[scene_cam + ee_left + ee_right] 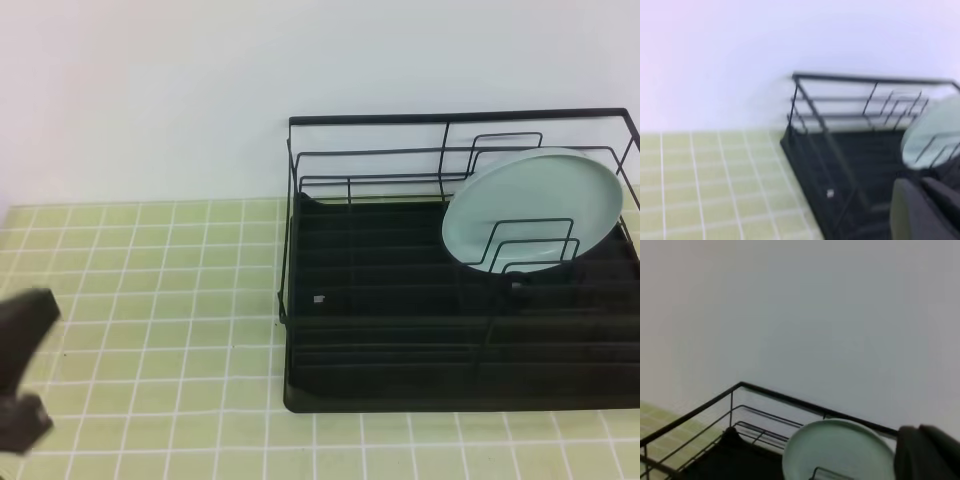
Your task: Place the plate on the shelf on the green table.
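Claw first, from the left: the left claw (22, 365) hangs low at the near-left edge of the high view, over bare tiles and well apart from the rack, clenched on nothing. Moving right, the shelf (380, 330), a black wire rack on a ribbed black tray, sits on the green counter (150, 300) against the back wall. At its right end the plate (530, 205) stands tilted on edge, leaning back toward the rear wires with two divider loops in front of it. The right claw is out of the high view; only a dark blur of it shows at the lower right corner of its own wrist camera (927, 452), beside the plate and apart from it, clenched and empty. By the look of it the placing is done: the plate rests in the rack unaided, and only drawing the arms clear seems left. Pale yellow-green tiles with white grout cover the counter, and a plain white wall stands behind.
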Tool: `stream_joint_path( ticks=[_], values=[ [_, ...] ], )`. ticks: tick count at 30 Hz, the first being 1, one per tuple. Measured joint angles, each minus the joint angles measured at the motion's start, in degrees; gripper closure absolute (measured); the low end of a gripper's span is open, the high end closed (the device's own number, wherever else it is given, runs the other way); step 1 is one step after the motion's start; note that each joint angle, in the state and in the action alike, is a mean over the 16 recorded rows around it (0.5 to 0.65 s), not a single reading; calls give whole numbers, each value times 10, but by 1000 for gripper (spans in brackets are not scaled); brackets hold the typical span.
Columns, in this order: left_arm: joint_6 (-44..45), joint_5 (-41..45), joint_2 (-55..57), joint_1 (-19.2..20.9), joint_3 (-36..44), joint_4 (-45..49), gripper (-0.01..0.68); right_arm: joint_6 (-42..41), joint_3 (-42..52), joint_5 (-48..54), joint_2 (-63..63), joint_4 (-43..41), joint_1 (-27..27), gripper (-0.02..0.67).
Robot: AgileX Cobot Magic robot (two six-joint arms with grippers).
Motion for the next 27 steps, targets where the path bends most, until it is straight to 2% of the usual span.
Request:
stream_joint_path(
  ticks=[5, 11, 17, 27],
  values=[
    [12, -31, -10, 0, 45, -19, 673, -16, 94, -5, -57, 55, 0, 651],
    [17, -44, -8, 0, 59, -41, 673, -12, 164, -6, -85, 117, 0, 651],
    [17, -43, -7, 0, 60, -56, 673, -11, 201, -6, -88, 153, 0, 651],
    [19, -36, -28, 10, 63, -49, 673, -11, 228, -4, -88, 158, 0, 651]
  ],
)
